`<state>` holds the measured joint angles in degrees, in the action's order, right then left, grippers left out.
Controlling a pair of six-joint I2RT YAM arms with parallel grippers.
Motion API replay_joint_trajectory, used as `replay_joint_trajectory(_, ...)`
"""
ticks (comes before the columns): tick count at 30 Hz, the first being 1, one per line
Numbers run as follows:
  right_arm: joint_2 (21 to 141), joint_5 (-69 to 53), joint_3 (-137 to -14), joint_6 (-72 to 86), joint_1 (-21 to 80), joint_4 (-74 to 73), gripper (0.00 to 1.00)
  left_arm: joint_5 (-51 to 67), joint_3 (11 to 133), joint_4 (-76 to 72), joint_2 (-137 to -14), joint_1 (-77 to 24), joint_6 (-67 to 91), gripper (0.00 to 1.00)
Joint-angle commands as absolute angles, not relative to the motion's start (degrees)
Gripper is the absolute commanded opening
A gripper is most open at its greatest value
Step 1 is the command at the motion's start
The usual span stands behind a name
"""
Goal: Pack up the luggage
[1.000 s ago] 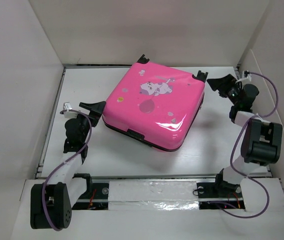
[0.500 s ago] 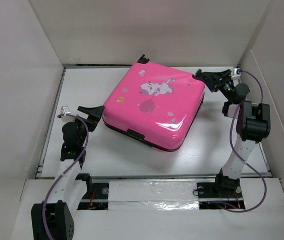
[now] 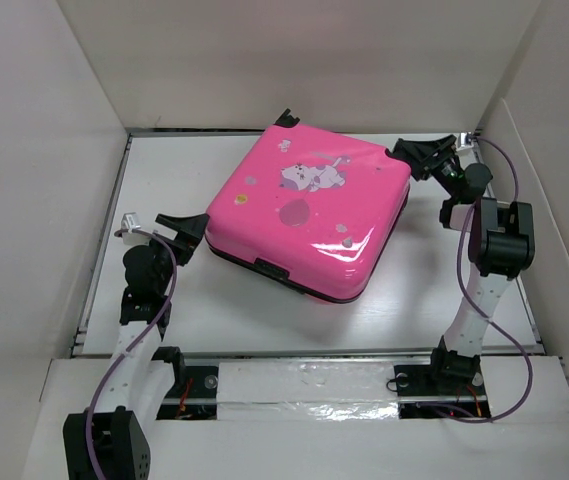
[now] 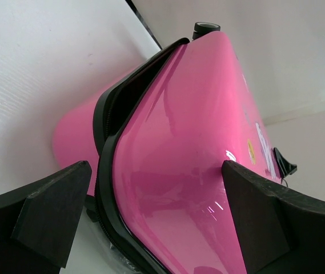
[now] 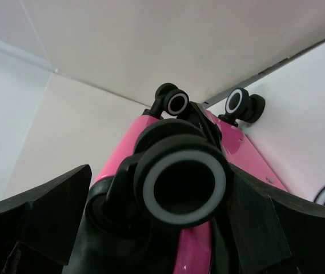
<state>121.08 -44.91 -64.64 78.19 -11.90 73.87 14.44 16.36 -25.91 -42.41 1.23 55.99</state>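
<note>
The luggage (image 3: 304, 210) is a glossy hot-pink hard-shell suitcase lying flat and partly unzipped mid-table, cartoon print facing up. My left gripper (image 3: 190, 232) is open at its left corner. In the left wrist view the pink shell and black zip trim (image 4: 196, 142) sit between the spread fingers (image 4: 48, 211). My right gripper (image 3: 410, 160) is open at the suitcase's back right corner. In the right wrist view its fingers (image 5: 42, 217) straddle a black wheel with a grey ring (image 5: 179, 180). I cannot tell whether they touch it.
White walls enclose the table (image 3: 264, 310) on the left, back and right, and the right wall is close to the right arm. Two more black wheels (image 5: 177, 103) (image 5: 237, 103) stick out at the suitcase's far edge. A rail with the arm bases (image 3: 304, 385) runs along the near edge.
My right gripper has moved left, from just right of the suitcase's back right corner to the wheel there. My left gripper has shifted slightly at the left corner. The suitcase has not moved.
</note>
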Motion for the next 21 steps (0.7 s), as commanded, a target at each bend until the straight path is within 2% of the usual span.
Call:
replay_joint_trajectory(1, 122.1, -47.8, -70.6, 77.4, -9.6, 75.6, 1.0, 17.6, 16.1, -24.4, -43.1, 1.2, 53.6, 0.98)
replay_joint_trajectory(5, 122.9, -48.2, -72.3, 80.8, -7.7, 77.8, 1.0, 18.1, 15.2, -25.3, -43.5, 1.2, 53.9, 0.98)
replay_joint_trajectory(11, 122.0, -45.9, -76.4, 96.1, -7.2, 97.0, 0.99, 18.5, 15.7, -25.9, -43.3, 1.2, 54.2, 0.98)
replay_joint_trajectory(21, 114.3, -45.2, -80.9, 100.5, -8.3, 98.8, 0.99, 19.7, 15.0, -32.3, -45.6, -1.3, 57.9, 0.98)
